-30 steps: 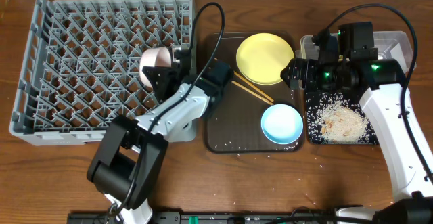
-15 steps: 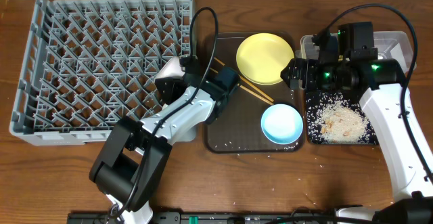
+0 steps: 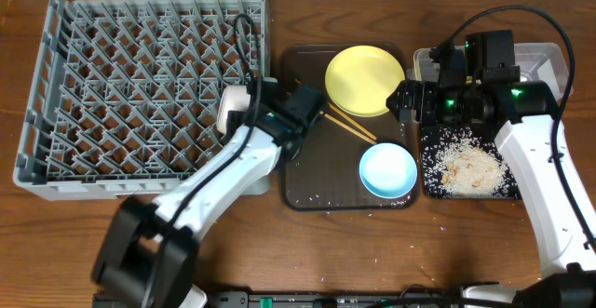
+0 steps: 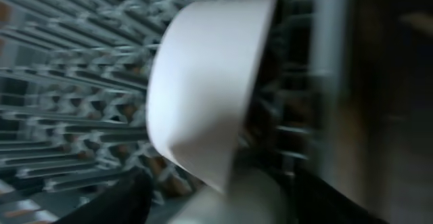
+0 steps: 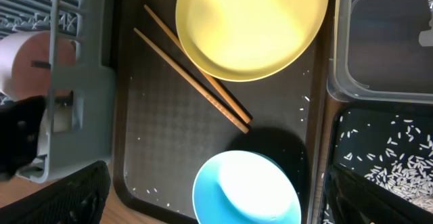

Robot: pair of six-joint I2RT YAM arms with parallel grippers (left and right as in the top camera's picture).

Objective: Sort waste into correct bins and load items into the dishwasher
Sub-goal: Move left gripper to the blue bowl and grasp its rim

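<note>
Overhead, the grey dish rack (image 3: 140, 94) fills the left of the table (image 3: 307, 243). Beside the yellow plate (image 3: 364, 80), the right tool (image 3: 402, 100) hovers wide open and empty; the left tool (image 3: 250, 113) is letting go of a tilted white bowl (image 3: 229, 109) at the rack's right edge.

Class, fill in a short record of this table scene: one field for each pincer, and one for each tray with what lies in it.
Left pincer: letting go of white bowl, at dish rack's right edge
Right pincer: open, empty
Serving tray: yellow plate, chopsticks, light-blue bowl
Black tray: rice grains, tan crumbs
</note>
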